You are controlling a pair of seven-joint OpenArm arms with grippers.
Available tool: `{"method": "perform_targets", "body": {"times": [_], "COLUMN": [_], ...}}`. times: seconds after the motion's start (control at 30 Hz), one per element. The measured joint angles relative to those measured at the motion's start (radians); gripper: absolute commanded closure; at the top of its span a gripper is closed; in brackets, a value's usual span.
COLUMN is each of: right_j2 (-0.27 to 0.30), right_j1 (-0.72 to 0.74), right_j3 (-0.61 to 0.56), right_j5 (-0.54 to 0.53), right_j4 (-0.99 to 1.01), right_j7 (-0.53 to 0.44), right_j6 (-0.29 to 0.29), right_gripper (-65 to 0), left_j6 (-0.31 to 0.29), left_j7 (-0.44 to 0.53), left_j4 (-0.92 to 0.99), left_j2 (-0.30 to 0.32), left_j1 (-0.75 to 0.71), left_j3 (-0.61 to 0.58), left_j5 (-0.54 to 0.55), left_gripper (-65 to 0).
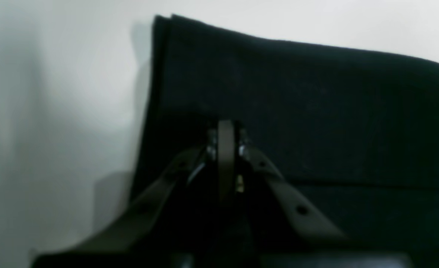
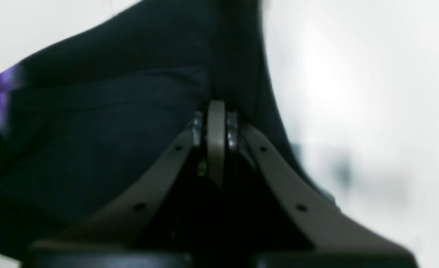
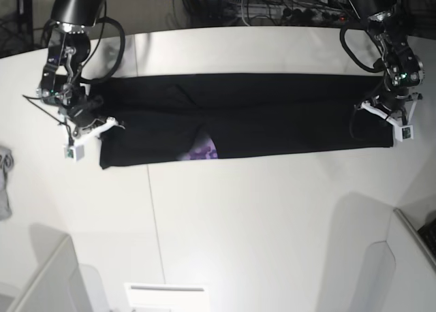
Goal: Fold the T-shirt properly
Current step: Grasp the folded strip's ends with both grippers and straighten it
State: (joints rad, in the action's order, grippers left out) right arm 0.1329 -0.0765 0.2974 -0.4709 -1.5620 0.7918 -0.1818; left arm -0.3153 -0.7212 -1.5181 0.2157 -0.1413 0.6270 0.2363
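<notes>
Base view showed the T-shirt [image 3: 272, 114] stretched across the counter [image 3: 272, 223], left hand [image 3: 383, 112] and right hand [image 3: 92, 125] each above an end.

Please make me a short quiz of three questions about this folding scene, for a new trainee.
1. True or false: the T-shirt lies as a long band across the table.
2. Which colour shows in the print patch at the band's near edge: A purple, B green, C red?
3. Where is each gripper over the T-shirt?

Key: 1 true. 2 A. 3 The left gripper and the right gripper above opposite ends.
</notes>
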Motion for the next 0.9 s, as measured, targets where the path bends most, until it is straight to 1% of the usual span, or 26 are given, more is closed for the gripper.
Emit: {"method": "perform_targets", "body": {"times": [0.07, 0.13, 0.17, 0.2, 0.27, 0.3, 0.33, 0.4, 0.5, 0.57, 0.6, 0.73, 0.8, 0.83, 0.87, 0.9], "right_j2": [-0.023, -0.04, -0.046, -0.052, -0.06, -0.067, -0.076, -0.084, -0.082, -0.077, -0.077, -0.084, -0.079, -0.078, -0.079, -0.08], "right_j1": [-0.022, -0.051, -0.061, -0.073, -0.093, -0.102, -0.111, -0.125, -0.136, -0.152, -0.158, -0.159, -0.166, -0.172, -0.174, -0.177], "right_j3": [0.002, -0.001, -0.003, -0.003, -0.002, 0.0, 0.001, -0.003, -0.003, -0.003, -0.003, -0.003, -0.003, -0.003, -0.003, -0.003], "right_j5": [0.005, -0.011, -0.015, -0.008, -0.001, 0.002, 0.001, -0.013, -0.008, -0.005, -0.003, -0.009, -0.007, -0.008, -0.002, -0.004], "right_j4": [-0.079, -0.165, -0.206, -0.248, -0.323, -0.351, -0.373, -0.399, -0.399, -0.399, -0.399, -0.397, -0.397, -0.397, -0.397, -0.397], "right_j7": [-0.001, -0.001, 0.002, 0.003, 0.031, 0.042, 0.053, 0.059, 0.061, 0.06, 0.06, 0.063, 0.062, 0.059, 0.06, 0.063], "right_j6": [0.006, -0.008, -0.011, -0.008, -0.009, -0.008, -0.009, -0.013, -0.013, -0.013, -0.013, -0.013, -0.013, -0.013, -0.013, -0.013], "right_gripper": [0.0, 0.0, 0.0, 0.0, 0.0, 0.0, 0.0, 0.0, 0.0, 0.0, 0.0, 0.0, 0.0, 0.0, 0.0, 0.0], "left_j6": [0.001, 0.001, 0.0, -0.027, -0.09, -0.104, -0.107, -0.104, -0.105, -0.108, -0.109, -0.105, -0.105, -0.105, -0.106, -0.106], "left_j7": [-0.013, -0.085, -0.101, -0.118, -0.129, -0.137, -0.159, -0.158, -0.163, -0.161, -0.158, -0.156, -0.158, -0.158, -0.158, -0.153], "left_j4": [-0.04, -0.089, -0.117, -0.146, -0.181, -0.187, -0.187, -0.181, -0.18, -0.18, -0.18, -0.179, -0.174, -0.173, -0.169, -0.157], "left_j2": [0.003, 0.005, 0.003, 0.002, 0.004, 0.005, 0.006, 0.013, 0.026, 0.05, 0.06, 0.06, 0.054, 0.053, 0.054, 0.056], "left_j1": [-0.012, -0.014, -0.014, -0.014, -0.026, -0.034, -0.042, -0.084, -0.141, -0.159, -0.162, -0.164, -0.163, -0.16, -0.158, -0.154], "left_j3": [0.04, 0.071, 0.082, 0.101, 0.153, 0.179, 0.206, 0.233, 0.233, 0.23, 0.23, 0.235, 0.235, 0.233, 0.231, 0.229], "left_j5": [-0.004, -0.01, -0.003, 0.024, 0.12, 0.16, 0.187, 0.242, 0.354, 0.426, 0.447, 0.45, 0.454, 0.453, 0.453, 0.454], "left_gripper": [0.0, 0.0, 0.0, 0.0, 0.0, 0.0, 0.0, 0.0, 0.0, 0.0, -6.4, -42.9, -55.1, -59.7, -62.4, -63.4]}}
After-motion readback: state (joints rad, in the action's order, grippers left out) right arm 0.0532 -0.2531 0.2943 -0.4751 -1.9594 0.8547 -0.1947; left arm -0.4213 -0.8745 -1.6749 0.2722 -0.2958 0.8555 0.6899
